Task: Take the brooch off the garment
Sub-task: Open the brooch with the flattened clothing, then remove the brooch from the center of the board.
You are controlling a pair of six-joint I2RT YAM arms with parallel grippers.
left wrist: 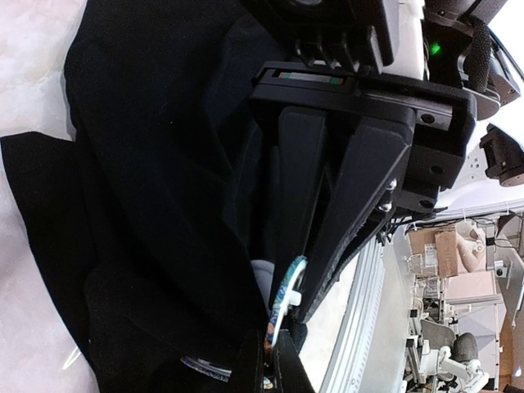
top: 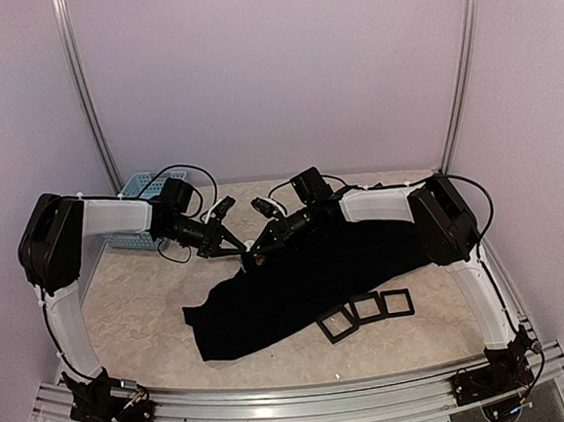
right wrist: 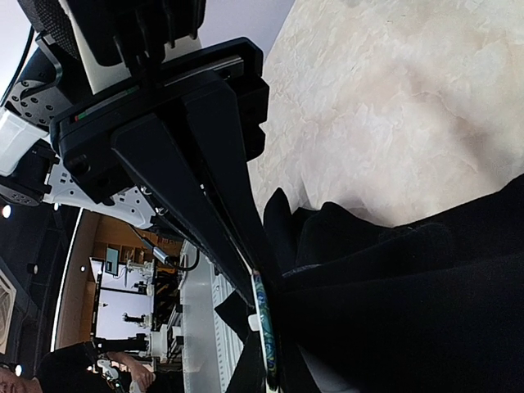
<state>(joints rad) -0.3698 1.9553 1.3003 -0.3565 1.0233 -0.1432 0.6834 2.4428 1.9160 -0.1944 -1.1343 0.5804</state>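
"Brooch (left wrist: pixel 288 286) — where is it?"
"Right between the two sets of fingertips. It shows edge-on, a thin disc with a blue-green and white rim, and the two tools meet nose to nose over it."
"What about the left gripper (right wrist: pixel 255 284)?"
"Clenched. Its fingers taper to a closed point on one end of the rim."
"And the right gripper (left wrist: pixel 295 313)?"
"Clenched too, nipped on the other end. Whether cloth is caught in that grip along with the brooch, I cannot tell."
"Where does the garment (top: pixel 298 288) lie?"
"Its top corner is bunched up at the tips, against the brooch. From there it falls away under the right gripper and spreads on the table (top: pixel 125 321), below that arm and to its near side."
"Anything else near the tools?"
"Three frames (top: pixel 368 309) lie in a row at the garment's near hem — well apart from the right gripper. A basket (top: pixel 141 188) sits behind the left gripper, past its wrist."
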